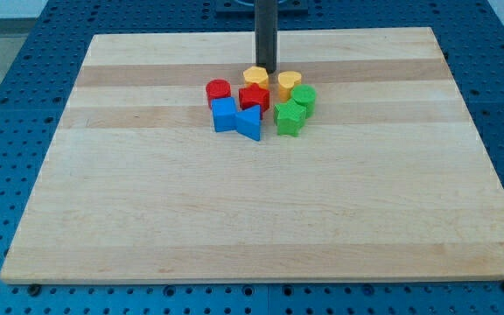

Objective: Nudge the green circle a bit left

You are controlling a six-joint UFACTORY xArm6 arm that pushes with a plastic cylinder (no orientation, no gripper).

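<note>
The green circle [304, 96] sits at the right end of a cluster of blocks near the board's top middle. A green star-like block [290, 117] lies just below and left of it, and a yellow heart [288, 84] just above and left of it. My tip [265, 70] stands at the top of the cluster, behind a yellow block [255, 77], up and to the left of the green circle with the yellow heart between them. It does not touch the green circle.
A red cylinder [218, 91], a red block [254, 97], a blue block [224, 115] and a blue triangle [249, 122] make up the cluster's left part. The wooden board [147, 219] lies on a blue perforated table.
</note>
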